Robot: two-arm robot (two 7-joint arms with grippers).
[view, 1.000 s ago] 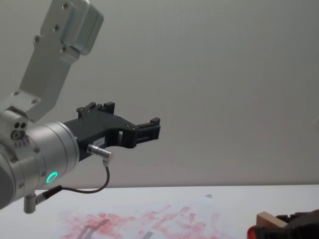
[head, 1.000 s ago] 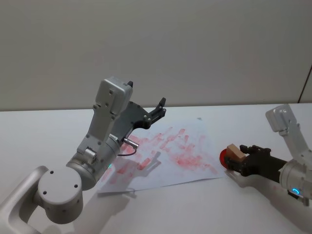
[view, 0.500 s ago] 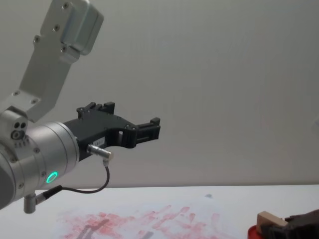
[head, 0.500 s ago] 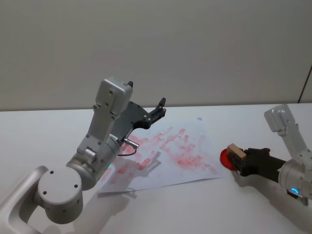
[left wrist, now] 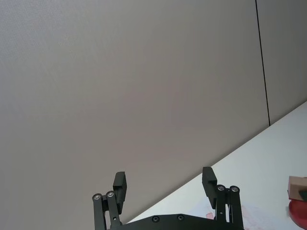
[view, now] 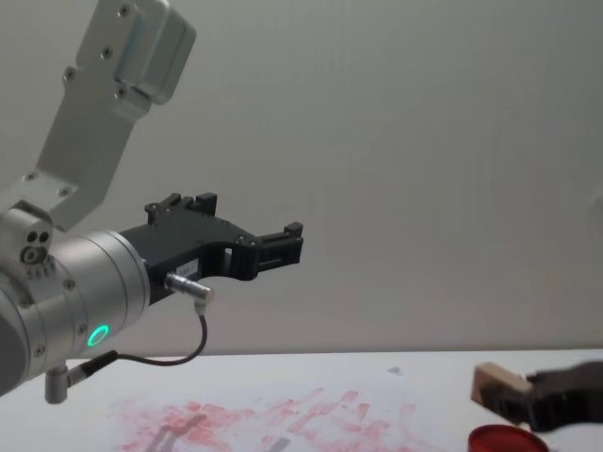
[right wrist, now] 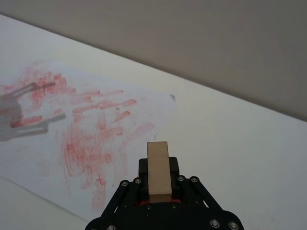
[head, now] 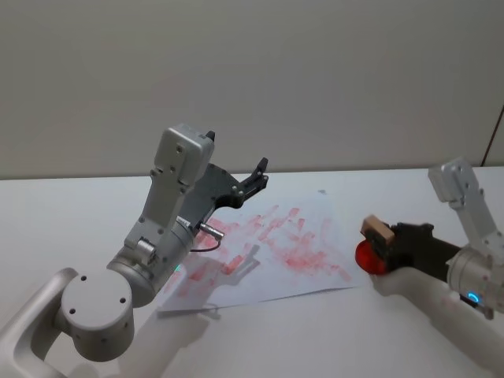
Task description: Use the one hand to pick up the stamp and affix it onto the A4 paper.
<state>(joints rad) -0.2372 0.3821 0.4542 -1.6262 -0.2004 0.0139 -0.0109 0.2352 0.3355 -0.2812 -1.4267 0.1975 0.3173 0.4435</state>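
**Stamp held over the ink pad, right of the paper**

On the left, the left gripper (head: 256,176) hangs raised above the far left part of the paper (head: 315,206), its two fingers spread apart with nothing between them. A thin black cable dangles below its wrist.

The paper lies flat in the middle of the white table (head: 79,205), covered in red and pink smears, with a few grey streaks near its left side.

Just off the paper's right edge sits the round red ink pad (head: 368,257). The right gripper (head: 386,246) reaches in from the right, pointing left toward the paper, with its fingers clamped on the stamp (head: 377,234). The stamp is above the ink pad, clear of it, as the chest view shows. Its long axis runs along the fingers. One end sticks out past the fingertips toward the paper and tilts slightly upward.
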